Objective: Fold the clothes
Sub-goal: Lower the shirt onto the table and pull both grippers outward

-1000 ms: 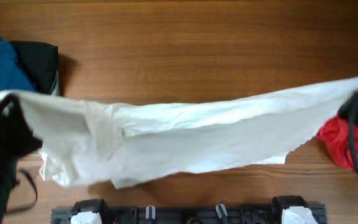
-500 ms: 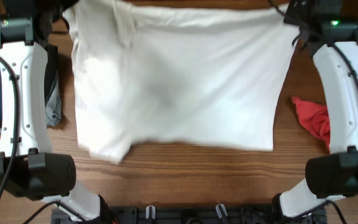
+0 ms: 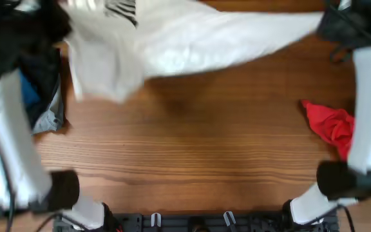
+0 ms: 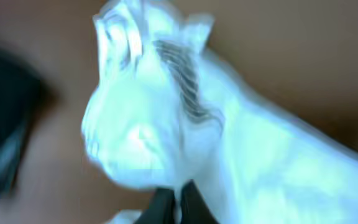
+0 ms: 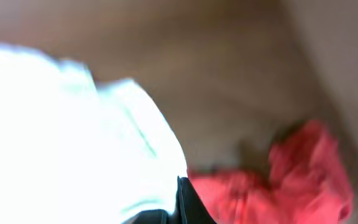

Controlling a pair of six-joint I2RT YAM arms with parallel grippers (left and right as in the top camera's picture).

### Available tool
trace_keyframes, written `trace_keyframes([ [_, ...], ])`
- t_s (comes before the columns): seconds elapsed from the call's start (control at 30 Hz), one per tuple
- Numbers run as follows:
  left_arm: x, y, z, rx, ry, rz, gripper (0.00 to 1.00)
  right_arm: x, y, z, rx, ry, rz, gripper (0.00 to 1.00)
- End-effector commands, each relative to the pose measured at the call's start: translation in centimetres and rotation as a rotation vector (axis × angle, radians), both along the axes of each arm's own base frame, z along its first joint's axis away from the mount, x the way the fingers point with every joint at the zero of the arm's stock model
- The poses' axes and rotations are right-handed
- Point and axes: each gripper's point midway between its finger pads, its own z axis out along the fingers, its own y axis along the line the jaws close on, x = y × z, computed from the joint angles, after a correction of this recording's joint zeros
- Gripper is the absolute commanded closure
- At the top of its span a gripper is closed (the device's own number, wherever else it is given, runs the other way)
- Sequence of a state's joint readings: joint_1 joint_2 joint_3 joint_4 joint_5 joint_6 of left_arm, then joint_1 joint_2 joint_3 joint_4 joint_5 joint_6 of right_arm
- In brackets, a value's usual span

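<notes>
The white T-shirt (image 3: 192, 35) hangs stretched across the far side of the table, blurred by motion, with black lettering (image 3: 124, 9) near its left end. My left gripper (image 3: 62, 18) is shut on its left end. In the left wrist view its dark fingertips (image 4: 178, 202) pinch the white cloth (image 4: 148, 124). My right gripper (image 3: 324, 22) is shut on the shirt's right end. In the right wrist view the white cloth (image 5: 67, 130) fills the space beside the dark finger (image 5: 188, 202). The red garment (image 3: 330, 125) lies crumpled on the table at the right, also in the right wrist view (image 5: 291, 180).
A heap of dark and blue clothes (image 3: 40, 87) lies at the left edge, partly behind my left arm (image 3: 5, 129). My right arm (image 3: 366, 103) stands along the right edge next to the red garment. The wooden table (image 3: 185, 148) shows bare in the middle.
The shirt, spread wide and flat half a second ago, has swung toward the far edge and now hangs as a narrower band. Both arms moved fast, each still holding its end.
</notes>
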State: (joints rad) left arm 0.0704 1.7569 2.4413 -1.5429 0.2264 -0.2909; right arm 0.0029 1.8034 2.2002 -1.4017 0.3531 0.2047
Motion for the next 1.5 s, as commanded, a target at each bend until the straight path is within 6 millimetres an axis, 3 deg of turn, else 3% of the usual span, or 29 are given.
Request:
trace_keyframes([
  [0.0,-0.9,-0.9,-15.5,0.086,0.554,-0.141,0.96,-0.5,2.6,-10.4,0.159,0.304,0.037,0.96],
  [0.1,-3.9,-0.3,-22.3,0.095,0.804,-0.13,0.96,-2.2,5.3,-14.9,0.292,0.437,0.138,0.96],
  [0.2,-7.5,1.5,-26.3,0.136,0.984,-0.048,0.96,-4.7,6.3,-17.2,0.341,0.553,0.185,0.96],
  [0.27,-9.3,2.5,-27.6,0.149,1.048,0.009,0.96,-6.5,6.2,-18.2,0.342,0.627,0.186,0.96],
  [0.43,-12.0,3.7,-26.8,0.117,1.049,0.083,0.96,-9.4,4.1,-18.9,0.319,0.638,-0.004,0.96],
  [0.53,-13.6,4.6,-24.5,0.094,0.966,0.156,0.96,-11.4,1.3,-18.4,0.239,0.558,-0.171,0.96],
  [0.7,-15.7,4.5,-21.9,0.058,0.807,0.197,0.96,-15.4,0.1,-18.5,0.253,0.516,-0.219,0.96],
  [0.93,-19.4,3.7,-23.1,0.043,0.821,0.224,0.96,-20.0,0.3,-19.3,0.276,0.467,-0.25,0.96],
  [1.1,-19.8,3.5,-23.0,0.03,0.816,0.243,0.96,-19.8,0.7,-19.1,0.292,0.444,-0.225,0.96],
  [1.2,-19.1,3.7,-23.1,0.034,0.781,0.247,0.96,-18.2,0.5,-19.0,0.277,0.392,-0.177,0.96],
  [1.47,-13.1,7.8,-24.3,0.055,0.564,0.451,0.96,-11.7,0.1,-18.9,0.229,0.217,-0.003,0.96],
])
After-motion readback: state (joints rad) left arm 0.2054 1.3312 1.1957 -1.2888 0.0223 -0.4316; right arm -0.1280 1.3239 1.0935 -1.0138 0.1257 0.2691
